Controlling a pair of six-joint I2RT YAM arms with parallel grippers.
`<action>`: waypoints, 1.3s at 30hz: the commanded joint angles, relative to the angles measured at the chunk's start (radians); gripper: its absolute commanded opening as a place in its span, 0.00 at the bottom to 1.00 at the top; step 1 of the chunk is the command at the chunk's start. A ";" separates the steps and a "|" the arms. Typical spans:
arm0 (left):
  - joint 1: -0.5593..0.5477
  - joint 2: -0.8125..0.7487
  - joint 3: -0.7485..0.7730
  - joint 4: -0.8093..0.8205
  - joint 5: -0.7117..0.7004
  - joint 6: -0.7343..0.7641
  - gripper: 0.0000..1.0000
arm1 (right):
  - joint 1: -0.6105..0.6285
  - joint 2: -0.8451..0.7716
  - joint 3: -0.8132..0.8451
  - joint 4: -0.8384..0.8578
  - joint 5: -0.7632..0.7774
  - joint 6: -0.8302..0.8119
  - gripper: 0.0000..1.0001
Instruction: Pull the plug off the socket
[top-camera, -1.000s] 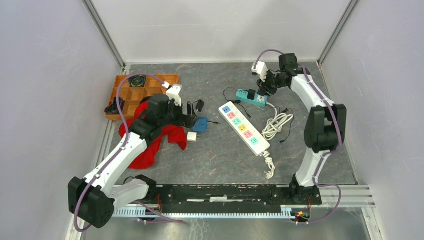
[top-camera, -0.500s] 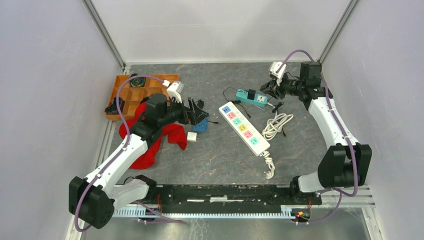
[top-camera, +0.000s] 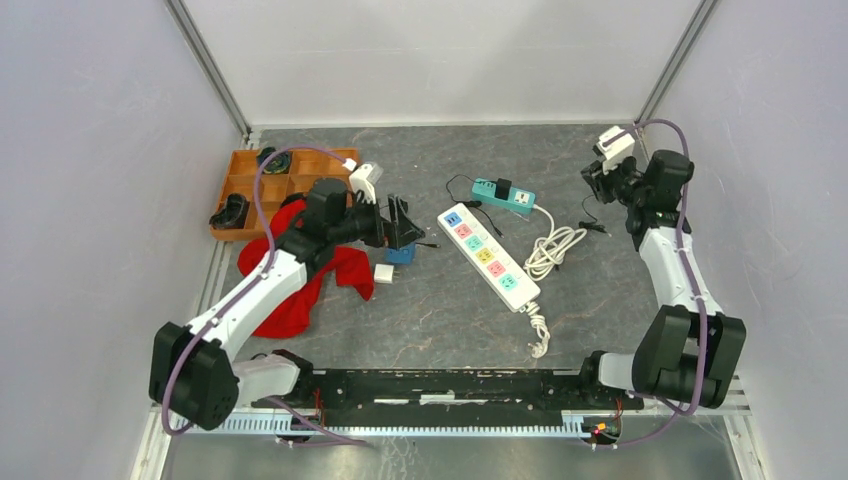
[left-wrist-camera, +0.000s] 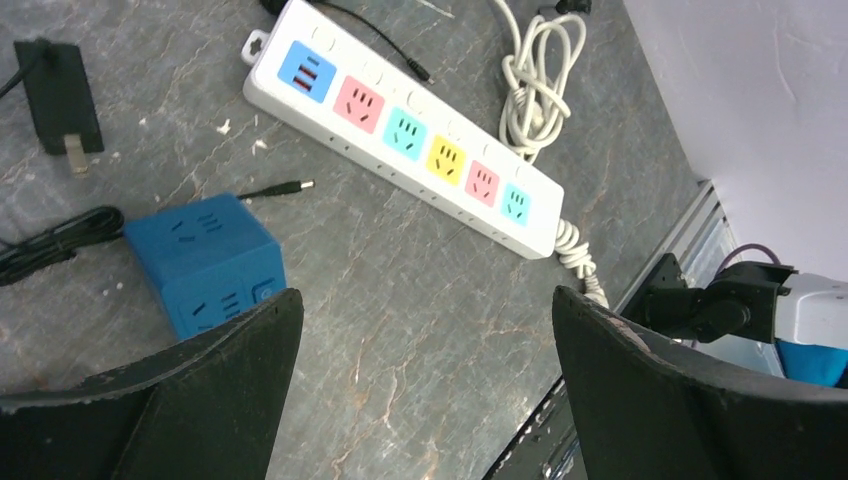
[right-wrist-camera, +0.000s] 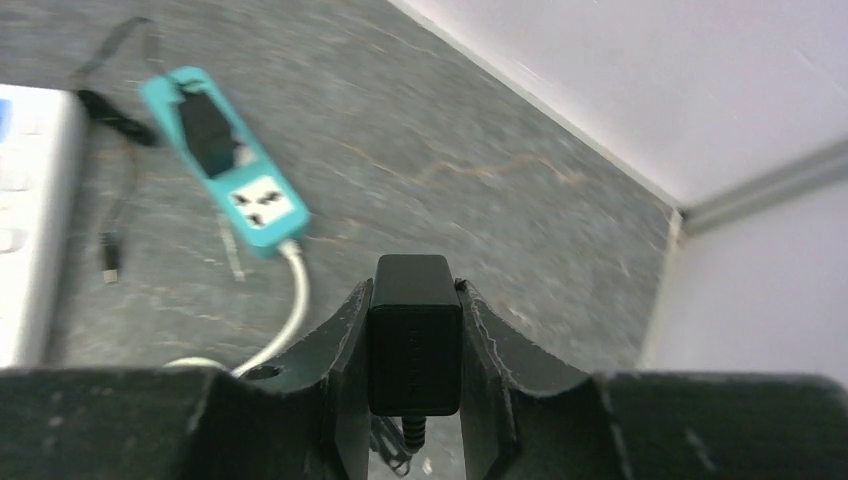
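On the counter (top-camera: 440, 310), the long power strip (top-camera: 489, 258) lies between cube socket (top-camera: 401, 250) left and coiled cord (top-camera: 552, 248) right, short socket strip (top-camera: 503, 196) behind.

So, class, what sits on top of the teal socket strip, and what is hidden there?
A black adapter sits on the middle of the teal socket strip; the white socket face beside it is bare. The adapter covers its own socket and pins.

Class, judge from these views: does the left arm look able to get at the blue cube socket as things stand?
Probably yes: the left gripper is open close by the blue cube socket, and nothing covers the cube; a thin black cable and a white adapter lie beside it.
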 joint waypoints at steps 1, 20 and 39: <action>0.003 0.058 0.109 0.029 0.079 0.005 1.00 | -0.030 -0.030 -0.089 0.281 0.268 0.128 0.00; -0.131 0.320 0.367 -0.086 -0.042 0.128 1.00 | -0.100 0.250 -0.039 0.207 0.222 0.158 0.02; -0.176 0.256 0.352 -0.099 -0.104 0.147 1.00 | -0.148 0.444 0.062 0.058 0.234 0.112 0.31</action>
